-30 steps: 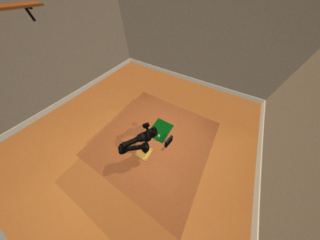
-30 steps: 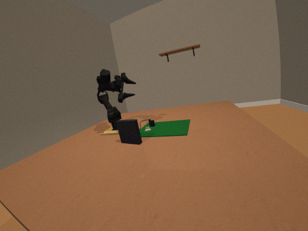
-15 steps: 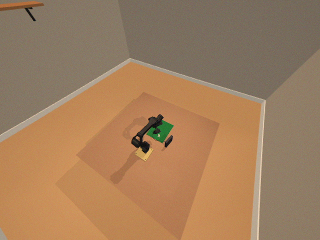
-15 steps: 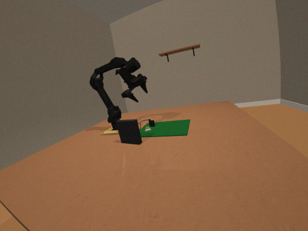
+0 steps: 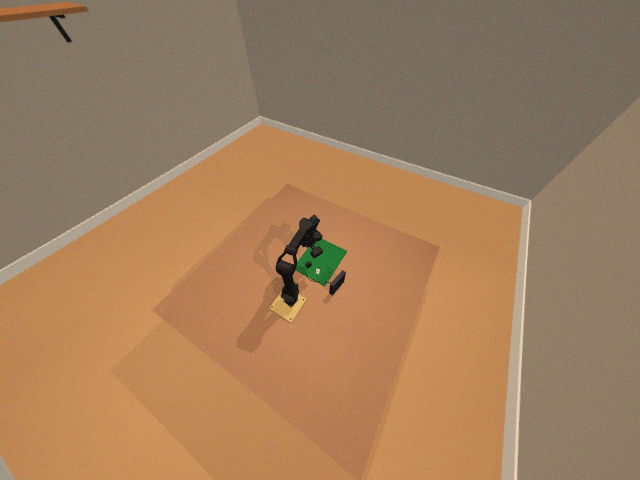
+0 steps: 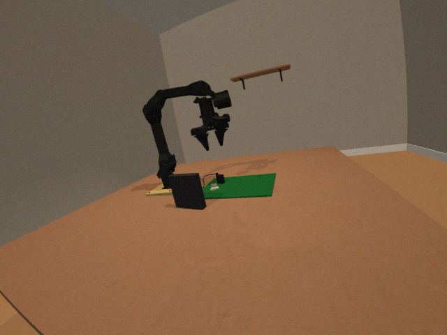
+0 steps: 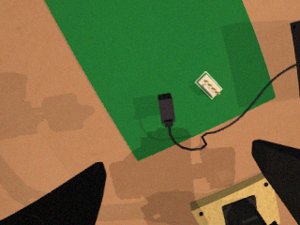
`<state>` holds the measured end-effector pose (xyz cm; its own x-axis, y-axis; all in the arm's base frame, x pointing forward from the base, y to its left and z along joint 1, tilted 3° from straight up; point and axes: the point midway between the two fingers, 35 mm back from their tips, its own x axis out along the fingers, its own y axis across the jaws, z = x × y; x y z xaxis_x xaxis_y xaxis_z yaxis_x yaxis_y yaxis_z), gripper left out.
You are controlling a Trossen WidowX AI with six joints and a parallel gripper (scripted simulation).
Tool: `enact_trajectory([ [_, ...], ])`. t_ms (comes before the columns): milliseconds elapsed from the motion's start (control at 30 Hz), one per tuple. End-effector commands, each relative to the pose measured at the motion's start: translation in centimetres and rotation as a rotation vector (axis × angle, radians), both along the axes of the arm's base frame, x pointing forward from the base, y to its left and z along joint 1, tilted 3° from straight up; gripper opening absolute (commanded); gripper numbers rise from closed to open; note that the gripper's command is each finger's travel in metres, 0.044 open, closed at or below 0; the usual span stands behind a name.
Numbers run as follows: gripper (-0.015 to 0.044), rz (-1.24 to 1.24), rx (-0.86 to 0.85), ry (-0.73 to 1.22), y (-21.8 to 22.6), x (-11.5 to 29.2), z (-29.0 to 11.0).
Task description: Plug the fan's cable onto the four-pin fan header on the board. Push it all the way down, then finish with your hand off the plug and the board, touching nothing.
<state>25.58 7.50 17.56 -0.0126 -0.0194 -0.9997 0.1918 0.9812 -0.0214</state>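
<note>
From above, arm over green board (image 5: pixel 330 258), fan (image 5: pixel 337 282) standing just off its edge. Side view: gripper (image 6: pixel 211 138) high, fingers spread, holding nothing. Wrist view: plug (image 7: pixel 165 107) lies on the board, apart from white header (image 7: pixel 209 84); best to descend straight, pinch plug's flanks. No containers seen

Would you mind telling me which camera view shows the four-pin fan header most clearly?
The wrist view: the fan header appears from above, unobstructed, apart from the plug. In the exterior and top views it is only a tiny pale speck.
</note>
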Motion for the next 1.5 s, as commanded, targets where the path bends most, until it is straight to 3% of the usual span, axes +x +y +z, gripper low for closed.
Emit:
enact_trajectory([
  [0, 0.044, 0.004, -0.018, 0.003, 0.1, 0.3, -0.6],
  [300, 0.044, 0.004, -0.018, 0.003, -0.3, 0.1, -9.8],
  [1467, 0.044, 0.004, -0.019, 0.003, -0.4, 0.0, -13.8],
])
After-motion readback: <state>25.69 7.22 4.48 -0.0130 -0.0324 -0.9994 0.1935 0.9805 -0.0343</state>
